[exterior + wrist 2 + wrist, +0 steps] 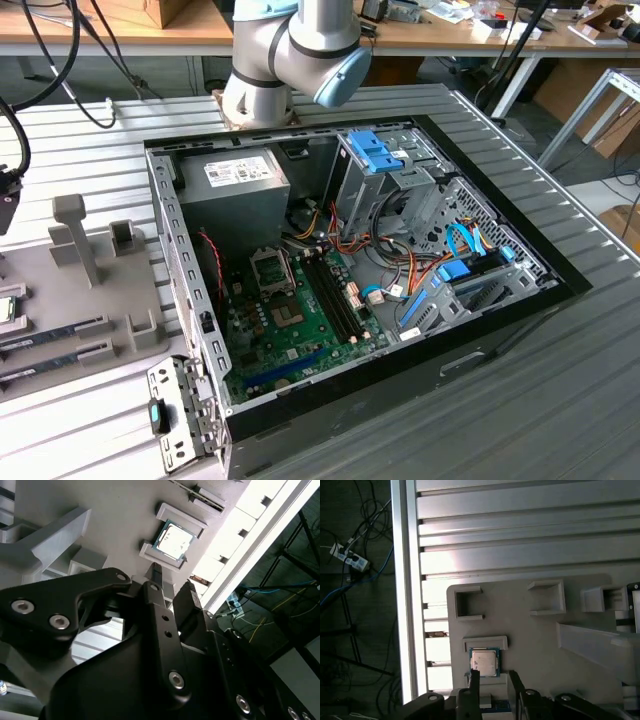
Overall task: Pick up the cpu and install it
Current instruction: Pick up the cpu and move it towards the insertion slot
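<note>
Silver-topped cpu (484, 661) sits in its grey tray (530, 645) nest, not yet picked.
Gripper (493, 680) hovers just beside it, jaws apart, empty; best to centre over it, drop square & grip edges lightly.

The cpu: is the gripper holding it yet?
No, in the first wrist view the cpu lies flat in its grey holder, and the open gripper is not closed on it.

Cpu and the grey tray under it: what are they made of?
The cpu: its top looks like silvery metal, shining pale in both wrist views, with a thin green rim, probably circuit board. The grey tray: matt, even grey with moulded pockets, likely plastic.
</note>
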{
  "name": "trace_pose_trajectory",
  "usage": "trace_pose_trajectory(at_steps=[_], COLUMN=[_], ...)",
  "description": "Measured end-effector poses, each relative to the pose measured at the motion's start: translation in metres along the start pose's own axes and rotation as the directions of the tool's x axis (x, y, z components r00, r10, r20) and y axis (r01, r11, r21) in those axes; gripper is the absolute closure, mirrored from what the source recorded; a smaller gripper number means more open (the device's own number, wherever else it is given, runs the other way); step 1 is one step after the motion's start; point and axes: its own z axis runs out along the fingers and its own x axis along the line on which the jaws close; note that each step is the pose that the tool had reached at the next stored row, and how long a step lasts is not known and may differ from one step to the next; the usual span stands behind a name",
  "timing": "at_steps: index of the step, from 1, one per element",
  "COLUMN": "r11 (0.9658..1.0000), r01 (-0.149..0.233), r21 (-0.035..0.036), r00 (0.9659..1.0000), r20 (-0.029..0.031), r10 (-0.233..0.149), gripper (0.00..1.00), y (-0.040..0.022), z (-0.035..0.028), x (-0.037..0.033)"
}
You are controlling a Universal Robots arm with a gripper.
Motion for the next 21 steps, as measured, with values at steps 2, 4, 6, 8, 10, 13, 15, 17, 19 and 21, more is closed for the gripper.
trace_pose_trajectory(at_steps=[2,4,6,8,10,13,15,17,19,21], r11=[1.0000,1.0000,1.0000,1.0000,1.0000,1.0000,1.0000,1.0000,1.0000,1.0000], r01=[0.000,0.000,0.000,0.000,0.000,0.000,0.000,0.000,0.000,0.000], r21=[0.0000,0.0000,0.0000,0.0000,0.0000,0.0000,0.0000,0.0000,0.0000,0.0000], r00=[1.0000,1.0000,1.0000,1.0000,1.0000,1.0000,1.0000,1.0000,1.0000,1.0000], r20=[0.0000,0.0000,-0.0001,-0.0001,0.0000,-0.0001,-0.0001,-0.0001,-0.0001,0.0000], r10=[0.000,0.000,0.000,0.000,0.000,0.000,0.000,0.000,0.000,0.000], gripper=[0.53,0.46,0.46,0.46,0.46,0.46,0.46,0.46,0.46,0.46], y=[0.0001,0.0001,0.0002,0.0001,0.0001,0.0000,0.0000,0.0000,-0.0001,-0.0001], z=[0.0000,0.0000,0.0001,0.0006,0.0014,0.0029,0.0041,0.0048,0.0056,0.0065], x=[0.0000,0.0000,0.0000,0.0000,-0.0001,-0.0001,-0.0001,-0.0002,-0.0002,-0.0002])
